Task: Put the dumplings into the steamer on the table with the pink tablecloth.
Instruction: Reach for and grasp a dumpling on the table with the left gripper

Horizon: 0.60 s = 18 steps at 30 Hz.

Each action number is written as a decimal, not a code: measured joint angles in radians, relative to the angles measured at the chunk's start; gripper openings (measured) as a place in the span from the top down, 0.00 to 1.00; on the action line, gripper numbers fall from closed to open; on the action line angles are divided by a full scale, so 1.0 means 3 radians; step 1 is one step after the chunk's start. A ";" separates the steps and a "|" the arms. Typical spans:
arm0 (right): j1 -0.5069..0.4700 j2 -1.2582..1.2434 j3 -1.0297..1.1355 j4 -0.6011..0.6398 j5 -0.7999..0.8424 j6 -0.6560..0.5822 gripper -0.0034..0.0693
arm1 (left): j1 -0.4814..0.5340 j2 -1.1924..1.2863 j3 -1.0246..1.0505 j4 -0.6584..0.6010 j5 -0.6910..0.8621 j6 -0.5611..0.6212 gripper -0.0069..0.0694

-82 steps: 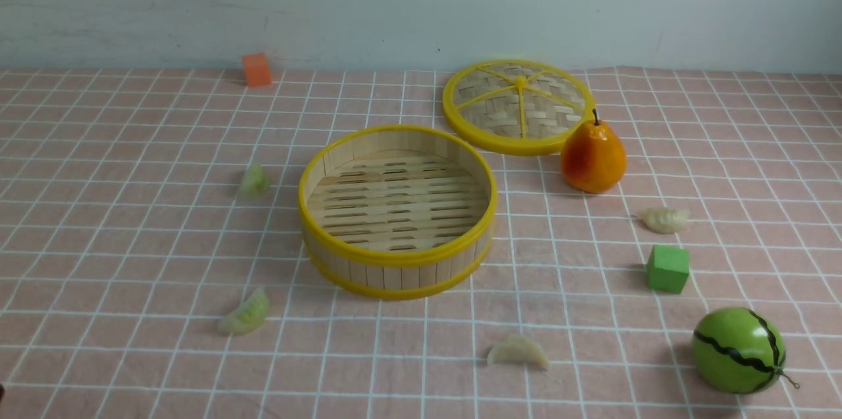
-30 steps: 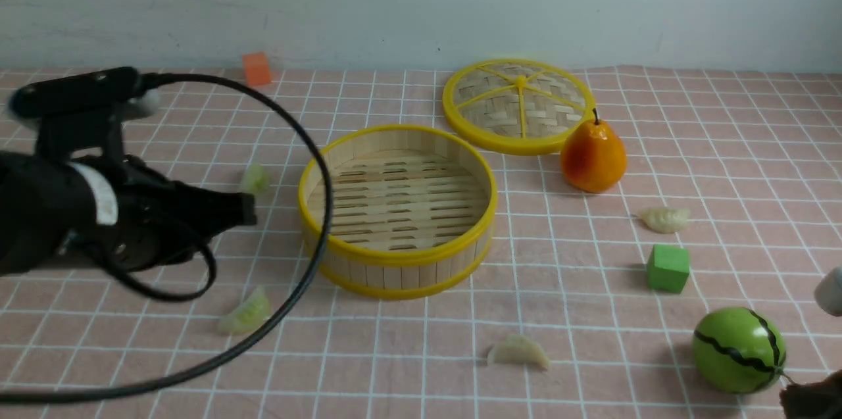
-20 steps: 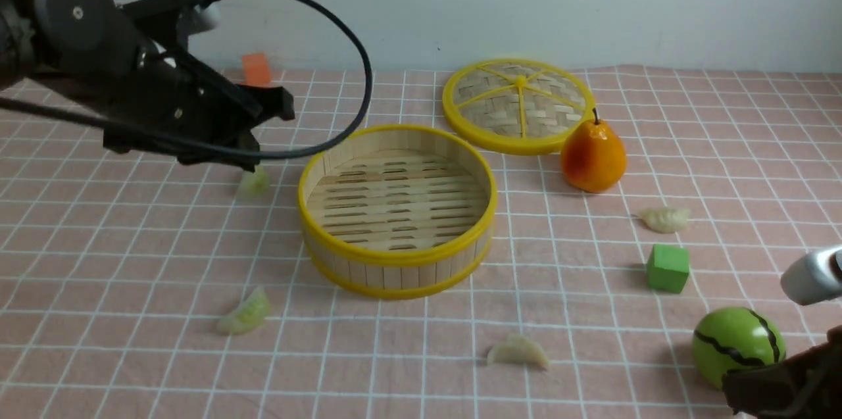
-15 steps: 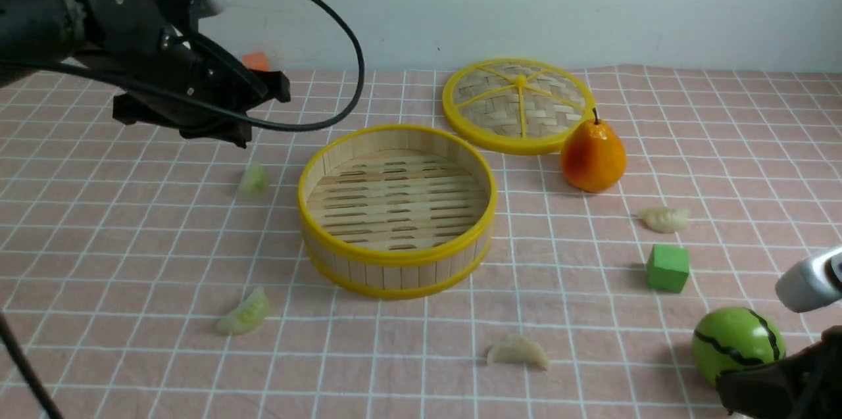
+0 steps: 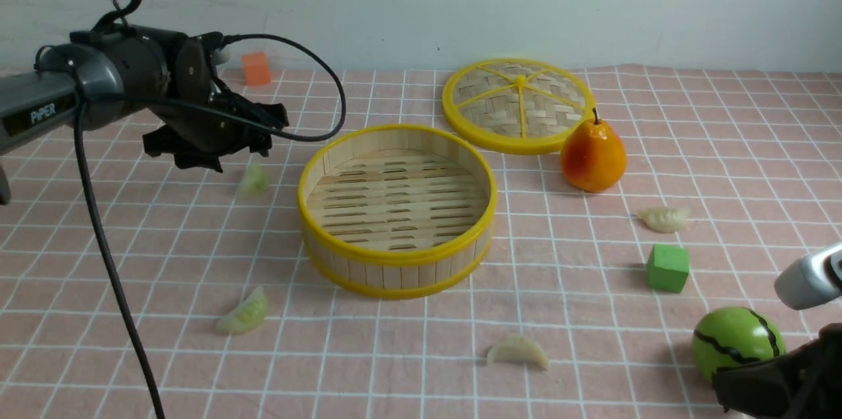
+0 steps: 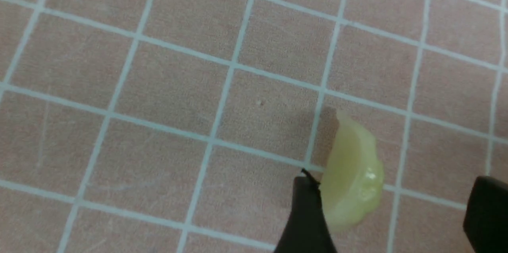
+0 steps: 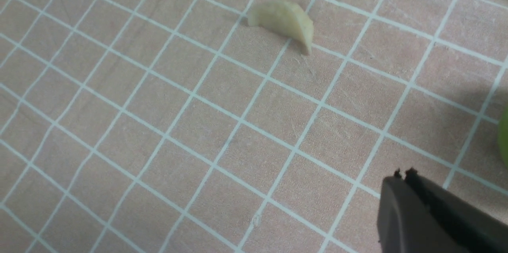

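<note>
The left claw (image 6: 391, 195) is open and empty, its jaws spread apart over the pink gridded surface (image 5: 421, 379). One pale green dumpling (image 6: 353, 177) lies on the surface near this claw; in the left wrist view it shows between the two fingertips, closer to one of them. A second green dumpling (image 5: 244, 312) lies well apart from that claw. The right claw (image 7: 406, 181) is closed and holds nothing; a cream dumpling (image 7: 282, 20) lies apart from it. Another cream dumpling (image 5: 664, 219) sits near the green cube (image 5: 668, 268). The steamer (image 5: 397, 261) stands upright, with all four dumplings outside it.
</note>
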 joint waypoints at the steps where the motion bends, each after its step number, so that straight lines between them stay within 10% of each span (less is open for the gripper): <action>1: 0.0001 0.0003 0.0000 0.0013 -0.0007 0.0000 0.95 | 0.0000 0.0085 -0.0021 0.0000 -0.0048 0.0056 0.26; 11: 0.0001 0.0006 0.0000 0.0040 -0.0014 -0.0002 0.95 | -0.0003 0.0328 -0.0055 0.0015 -0.0127 0.0162 0.60; 18: 0.0001 0.0006 0.0000 0.0060 -0.0021 -0.0002 0.95 | -0.0046 0.0044 -0.0055 -0.0018 -0.0035 0.0163 0.59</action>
